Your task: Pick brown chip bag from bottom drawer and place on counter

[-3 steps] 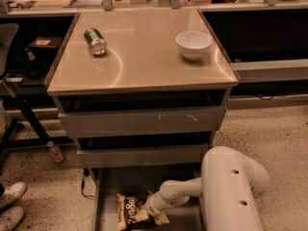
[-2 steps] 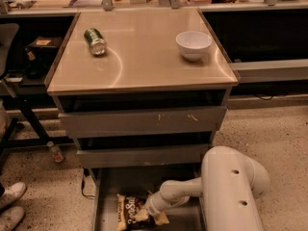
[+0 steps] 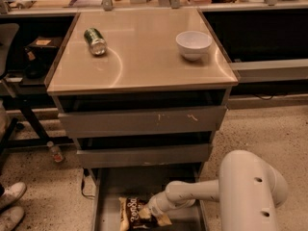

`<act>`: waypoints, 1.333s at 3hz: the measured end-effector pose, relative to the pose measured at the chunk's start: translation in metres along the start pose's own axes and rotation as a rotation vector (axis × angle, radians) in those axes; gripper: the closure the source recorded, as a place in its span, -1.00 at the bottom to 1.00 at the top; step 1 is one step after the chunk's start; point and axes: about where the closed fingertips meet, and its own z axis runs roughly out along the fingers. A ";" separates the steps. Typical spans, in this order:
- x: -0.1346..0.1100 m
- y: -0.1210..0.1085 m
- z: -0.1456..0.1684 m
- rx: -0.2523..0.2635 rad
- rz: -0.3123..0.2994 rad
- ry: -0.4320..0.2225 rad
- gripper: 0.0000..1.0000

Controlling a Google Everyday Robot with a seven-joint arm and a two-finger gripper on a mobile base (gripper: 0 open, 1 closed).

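At the far left edge, around eight o'clock, a pair of white shoes pokes into view, cut off by the frame. A small plastic bottle lies on the speckled floor near the cabinet.

On the glossy beige counter, a green drink can lies on its side at ten o'clock. Below the two upper grey drawers, the long grey metal bottom drawer stands pulled out at six o'clock. The crinkly dark-brown chip bag with white lettering lies in the drawer, its lower end cut off by the frame.

The claw is down in the drawer at the bag's right edge, touching or overlapping it. The wrist hides it, so I cannot tell whether it is spread or pinching the bag.

A white ceramic bowl sits on the counter at one o'clock, and the bulky white robot arm fills five o'clock.

This looks like the start of the lift. It calls for a firm hold on the slippery foil all the way clear of the drawer walls and the drawer fronts above, up to the bare stretch of counter between can and bowl.
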 end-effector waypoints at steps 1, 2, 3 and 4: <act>-0.003 0.008 -0.024 0.004 0.017 -0.028 1.00; -0.002 0.015 -0.046 0.010 0.036 -0.053 1.00; -0.006 0.025 -0.070 0.030 0.029 -0.076 1.00; -0.017 0.042 -0.099 0.056 0.013 -0.077 1.00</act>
